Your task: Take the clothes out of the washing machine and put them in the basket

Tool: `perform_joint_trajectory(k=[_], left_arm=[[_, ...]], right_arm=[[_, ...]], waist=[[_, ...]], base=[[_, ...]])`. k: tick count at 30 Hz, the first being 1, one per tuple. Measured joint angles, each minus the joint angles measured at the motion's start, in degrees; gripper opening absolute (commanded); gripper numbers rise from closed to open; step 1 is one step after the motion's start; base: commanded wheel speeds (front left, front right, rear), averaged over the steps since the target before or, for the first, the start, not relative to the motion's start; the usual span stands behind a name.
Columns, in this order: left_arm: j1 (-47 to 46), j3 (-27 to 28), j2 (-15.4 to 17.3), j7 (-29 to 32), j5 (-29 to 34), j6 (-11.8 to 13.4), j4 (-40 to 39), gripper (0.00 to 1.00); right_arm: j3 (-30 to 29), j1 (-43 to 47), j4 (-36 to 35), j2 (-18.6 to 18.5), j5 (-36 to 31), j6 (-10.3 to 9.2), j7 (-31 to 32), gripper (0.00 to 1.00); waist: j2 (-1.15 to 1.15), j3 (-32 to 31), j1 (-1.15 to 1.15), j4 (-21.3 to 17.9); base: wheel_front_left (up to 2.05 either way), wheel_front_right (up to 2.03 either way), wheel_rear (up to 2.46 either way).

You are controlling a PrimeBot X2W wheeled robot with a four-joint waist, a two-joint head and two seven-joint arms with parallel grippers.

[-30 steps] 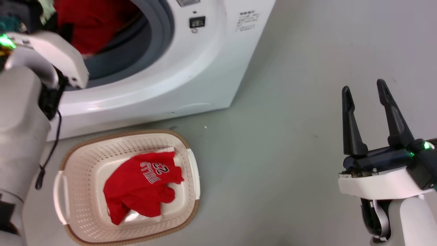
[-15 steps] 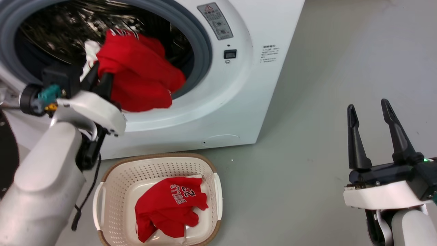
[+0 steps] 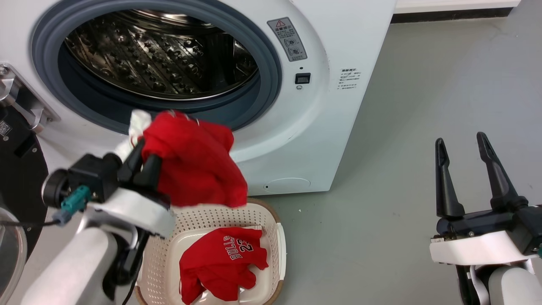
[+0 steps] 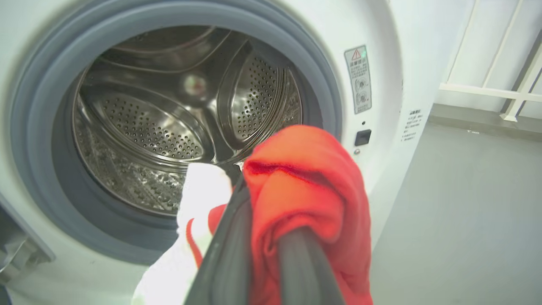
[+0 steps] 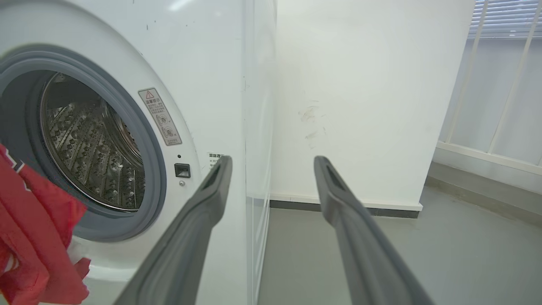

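The left gripper (image 3: 146, 160) is clamped on a red garment (image 3: 194, 169), held in front of the washing machine (image 3: 338, 42), over the rim of the basket (image 3: 278, 237) — inside lies a second red garment (image 3: 220, 267). The right gripper (image 3: 463, 169) is spread wide, empty.

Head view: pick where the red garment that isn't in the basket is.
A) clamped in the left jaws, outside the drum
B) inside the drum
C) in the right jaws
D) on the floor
A: the left gripper, jaws shut on the red garment, holds it in front of the washing machine.
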Motion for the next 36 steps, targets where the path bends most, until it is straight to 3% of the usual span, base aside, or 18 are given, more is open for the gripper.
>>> perform_joint_trajectory(k=[5,8,14,27,36], left_arm=[[4.64,-1.24,0.31,2.09,-1.92,0.52,-0.12,0.0],[5.89,-2.52,-0.35,2.52,-2.68,-0.42,3.28,0.0],[4.91,-5.2,-2.83,2.38,-2.68,-3.63,16.22,0.0],[-6.78,-6.83,-8.44,-0.19,-2.16,-10.87,46.22,0.0],[-13.23,-6.06,-10.33,-1.26,-2.86,-12.6,60.82,0.0]], right_arm=[[0.42,-0.03,-0.18,0.0,-0.03,0.0,0.0,1.0],[0.55,-0.25,-0.33,0.0,-0.24,0.0,-0.01,1.0],[0.69,-2.09,-1.32,0.0,-0.79,0.0,-0.01,1.0],[0.84,-5.32,-3.78,-0.01,-0.2,0.0,0.0,1.0],[1.0,-7.1,-5.81,-0.03,0.03,0.0,0.0,1.0]], waist=[[0.0,1.09,0.0,-0.01],[0.0,2.16,0.0,-0.31],[0.0,5.78,0.01,-1.33],[0.0,17.78,0.02,-5.72],[0.0,25.12,0.02,-9.4]], base=[[0.0,0.0,0.0],[0.0,0.0,0.0],[0.0,0.0,0.0],[0.0,0.0,0.0],[0.0,0.0,0.0]])
